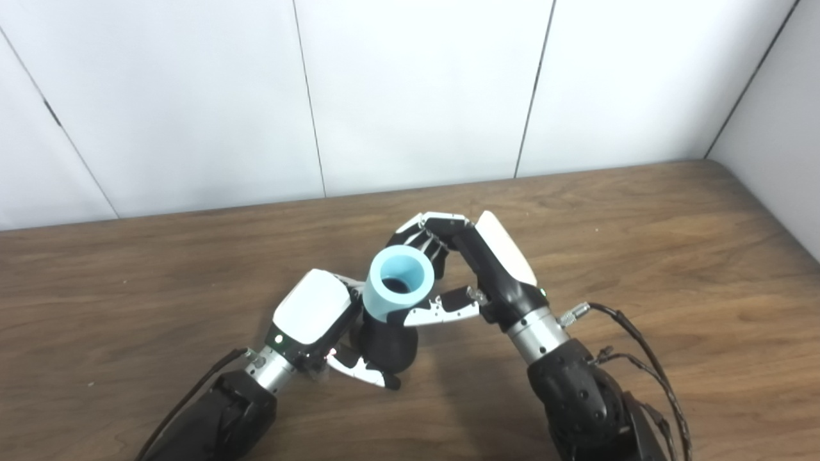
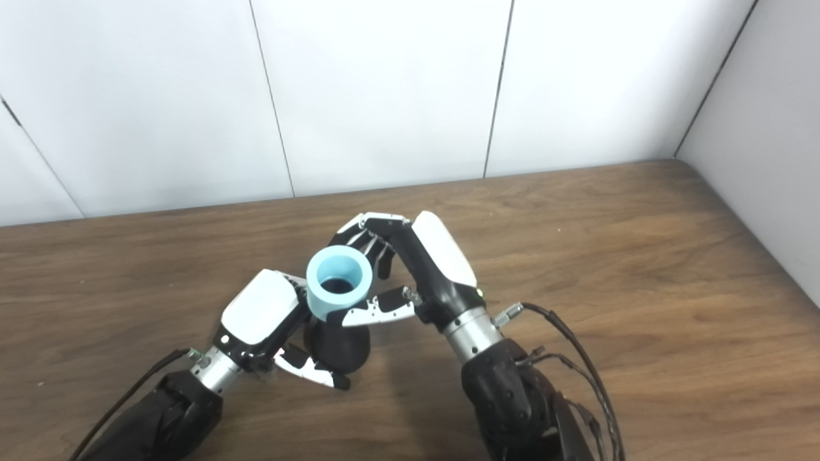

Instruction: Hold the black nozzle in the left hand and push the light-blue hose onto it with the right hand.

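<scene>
Two hands meet low over the middle of the wooden bench point(image 1: 640, 256). The right hand point(image 1: 477, 269) curls its fingers and thumb around the light-blue hose point(image 1: 398, 285), standing open end up. The left hand point(image 1: 320, 320) grips the black nozzle point(image 1: 384, 346) directly beneath the hose, touching it.

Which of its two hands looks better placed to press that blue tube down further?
The right hand, I'd judge. Its fingers wrap the light-blue hose near the top, while the left hand is busy gripping the black nozzle underneath, steadying it above the table.
</scene>
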Controlling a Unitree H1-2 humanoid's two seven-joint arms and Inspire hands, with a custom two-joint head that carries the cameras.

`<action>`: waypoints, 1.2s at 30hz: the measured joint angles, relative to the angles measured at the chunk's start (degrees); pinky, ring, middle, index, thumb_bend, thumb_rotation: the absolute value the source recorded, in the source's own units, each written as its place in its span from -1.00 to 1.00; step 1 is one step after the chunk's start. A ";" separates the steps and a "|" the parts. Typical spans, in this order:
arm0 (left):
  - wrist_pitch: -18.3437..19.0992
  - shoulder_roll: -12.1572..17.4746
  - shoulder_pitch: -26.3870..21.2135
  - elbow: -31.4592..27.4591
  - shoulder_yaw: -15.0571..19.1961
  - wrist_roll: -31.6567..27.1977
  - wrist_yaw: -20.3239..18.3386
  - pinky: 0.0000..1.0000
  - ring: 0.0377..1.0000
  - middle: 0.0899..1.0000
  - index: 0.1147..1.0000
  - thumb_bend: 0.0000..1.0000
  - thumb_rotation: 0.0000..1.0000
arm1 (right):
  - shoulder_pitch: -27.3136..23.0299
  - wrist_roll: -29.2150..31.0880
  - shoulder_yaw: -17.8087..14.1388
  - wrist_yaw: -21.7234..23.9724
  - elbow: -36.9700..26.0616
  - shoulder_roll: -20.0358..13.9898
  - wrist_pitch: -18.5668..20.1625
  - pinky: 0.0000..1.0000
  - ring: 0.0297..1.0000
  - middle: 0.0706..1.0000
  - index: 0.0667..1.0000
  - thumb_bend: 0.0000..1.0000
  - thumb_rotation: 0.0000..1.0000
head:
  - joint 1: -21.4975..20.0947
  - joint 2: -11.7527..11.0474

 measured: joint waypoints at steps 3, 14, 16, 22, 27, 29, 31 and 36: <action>0.01 -0.04 -0.02 0.00 -0.01 0.01 -0.03 -0.58 -0.53 -0.34 -0.10 0.03 -1.00 | -0.65 0.16 -0.06 1.45 -0.64 -0.29 2.19 -0.45 -0.28 -0.16 0.03 0.02 -1.00 | 0.17 0.09; 0.02 -0.04 -0.03 0.00 -0.01 0.04 0.00 -0.61 -0.56 -0.33 -0.12 0.03 -1.00 | -0.90 -0.43 0.14 3.68 -2.40 -0.54 7.60 -0.46 -0.29 -0.15 0.03 0.02 -1.00 | 0.09 0.53; 0.05 -0.04 -0.03 0.00 0.00 0.07 0.00 -0.59 -0.54 -0.29 -0.12 0.03 -1.00 | -1.14 -0.72 0.29 4.40 -2.76 -0.94 8.73 -0.44 -0.28 -0.14 0.03 0.02 -1.00 | 0.00 0.62; 0.09 -0.04 -0.03 -0.02 0.00 0.05 -0.03 -0.59 -0.54 -0.34 -0.10 0.03 -1.00 | -2.19 -2.78 1.21 7.04 -4.51 -2.12 11.93 -0.44 -0.28 -0.13 0.03 0.02 -1.00 | 0.09 0.70; 0.07 -0.05 -0.03 -0.03 0.00 0.06 0.03 -0.55 -0.50 -0.33 -0.09 0.03 -1.00 | -2.26 -6.17 2.49 8.38 -6.31 -2.87 12.58 -0.46 -0.30 -0.14 0.04 0.02 -1.00 | -0.09 0.70; 0.08 -0.05 -0.03 -0.03 0.00 0.07 0.05 -0.54 -0.48 -0.32 -0.09 0.03 -1.00 | -2.30 -7.28 2.78 9.35 -7.11 -3.12 12.93 -0.50 -0.31 -0.15 0.04 0.02 -1.00 | -0.09 0.70; 0.09 -0.05 -0.03 -0.03 0.00 0.09 0.05 -0.54 -0.48 -0.32 -0.09 0.03 -1.00 | -2.55 -8.13 2.95 10.39 -7.63 -3.27 13.48 -0.52 -0.31 -0.16 0.04 0.01 -1.00 | -0.09 0.70; 0.09 -0.07 -0.03 -0.03 0.00 0.29 0.20 -0.54 -0.48 -0.33 -0.09 0.03 -1.00 | -4.22 -11.54 3.54 14.74 -9.37 -4.26 13.80 -0.47 -0.28 -0.17 0.03 0.02 -1.00 | -0.18 0.62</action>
